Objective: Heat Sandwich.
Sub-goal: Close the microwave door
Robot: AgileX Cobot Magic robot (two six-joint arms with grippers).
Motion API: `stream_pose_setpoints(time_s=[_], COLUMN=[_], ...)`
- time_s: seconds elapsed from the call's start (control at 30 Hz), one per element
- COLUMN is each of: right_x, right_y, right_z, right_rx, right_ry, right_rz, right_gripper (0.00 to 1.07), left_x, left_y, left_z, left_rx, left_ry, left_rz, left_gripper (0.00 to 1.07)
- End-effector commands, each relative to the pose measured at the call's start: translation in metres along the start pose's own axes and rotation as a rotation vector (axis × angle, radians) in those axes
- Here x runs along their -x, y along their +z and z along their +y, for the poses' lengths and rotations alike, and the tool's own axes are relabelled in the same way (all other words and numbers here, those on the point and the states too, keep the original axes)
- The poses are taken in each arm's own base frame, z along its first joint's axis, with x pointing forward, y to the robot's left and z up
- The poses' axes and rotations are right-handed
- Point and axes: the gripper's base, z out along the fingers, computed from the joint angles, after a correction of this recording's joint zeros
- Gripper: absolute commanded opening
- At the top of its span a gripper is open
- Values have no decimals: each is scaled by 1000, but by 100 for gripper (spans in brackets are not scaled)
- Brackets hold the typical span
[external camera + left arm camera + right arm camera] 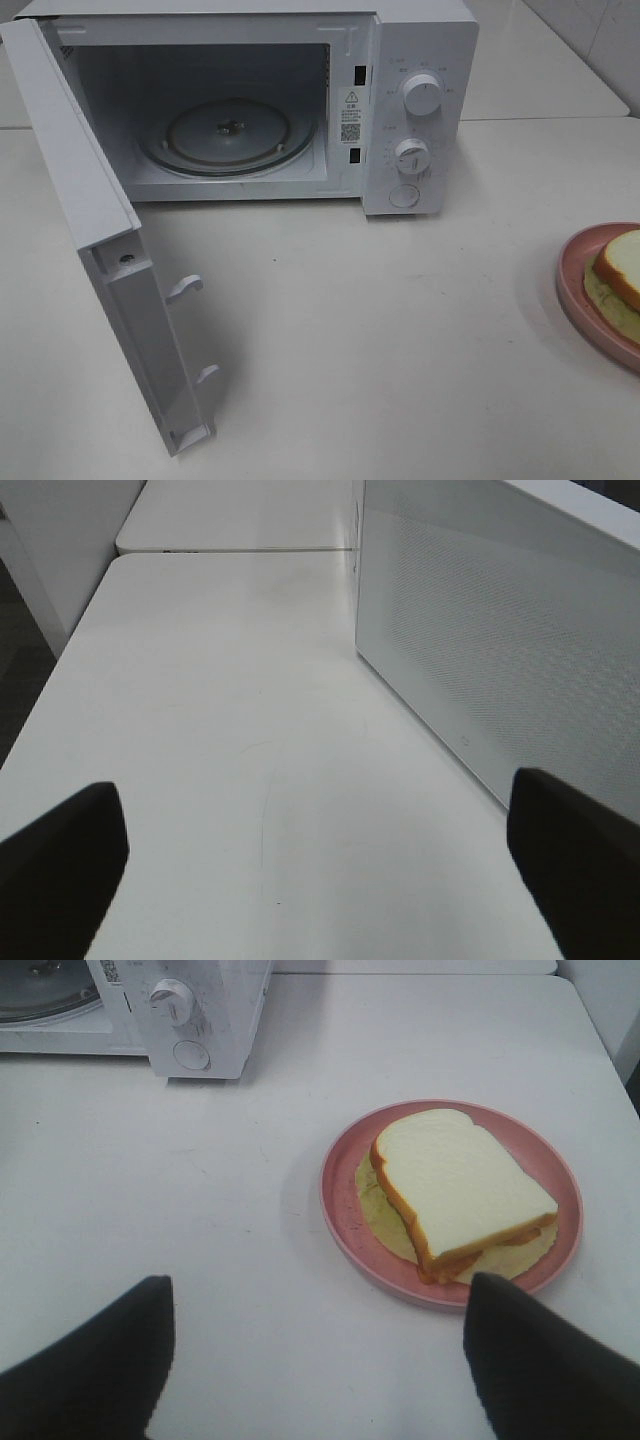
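Observation:
The sandwich [462, 1192], white bread with an orange-brown crust and pale green-yellow filling, lies on a round pink plate [345, 1210]. In the high view the sandwich [619, 270] and plate [570, 275] sit at the right edge, partly cut off. The white microwave [420, 110] stands at the back with its door [120, 290] swung wide open and its glass turntable [228, 135] bare. My right gripper [315, 1360] is open, above the table just short of the plate. My left gripper [315, 870] is open beside the door's outer face [500, 640]. Neither arm shows in the high view.
Two knobs [421, 95] and a round button sit on the microwave's control panel. The open door juts far forward over the left of the white table [380, 340]. A second table top joins behind, in the left wrist view [230, 515].

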Motion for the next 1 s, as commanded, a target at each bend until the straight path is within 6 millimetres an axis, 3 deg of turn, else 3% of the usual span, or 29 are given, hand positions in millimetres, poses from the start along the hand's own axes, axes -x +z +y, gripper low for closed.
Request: stream_pose_setpoints(time_s=[0.03, 0.13, 0.27, 0.3, 0.33, 0.43, 0.47, 0.5, 0.57, 0.6, 0.63, 1.0], right_x=[-2, -2, -2, -2, -2, -2, -2, -2, -2, -2, -2, -2], right_y=[-3, -3, -3, -3, -3, -3, -3, -3, -3, -3, -3, -3], right_z=[0, 0, 0, 0, 0, 0, 0, 0, 0, 0, 0, 0], right_rx=[2, 2, 2, 2, 2, 2, 2, 2, 2, 2, 2, 2], right_ry=[-6, -6, -6, -6, -6, -6, -6, -6, -6, -6, -6, -6], right_rz=[-32, -32, -32, -32, -32, -32, -32, -32, -32, -32, -32, -32], right_gripper=[76, 76, 76, 76, 76, 76, 76, 76, 76, 76, 76, 76], left_x=[13, 15, 14, 14, 12, 9, 9, 8, 6, 6, 5, -6], left_y=[10, 16, 37, 37, 46, 59, 59, 67, 76, 76, 83, 118], left_z=[1, 2, 4, 4, 4, 5, 5, 6, 7, 7, 8, 13], left_rx=[1, 4, 10, 10, 13, 18, 18, 21, 26, 26, 32, 67], left_ry=[-11, -13, -19, -19, -22, -25, -25, -27, -27, -27, -24, -18], left_rz=[-33, -47, -43, -43, -43, -45, -45, -43, -45, -45, -61, -225], left_gripper=[87, 80, 58, 58, 49, 31, 31, 21, 10, 10, 2, 0])
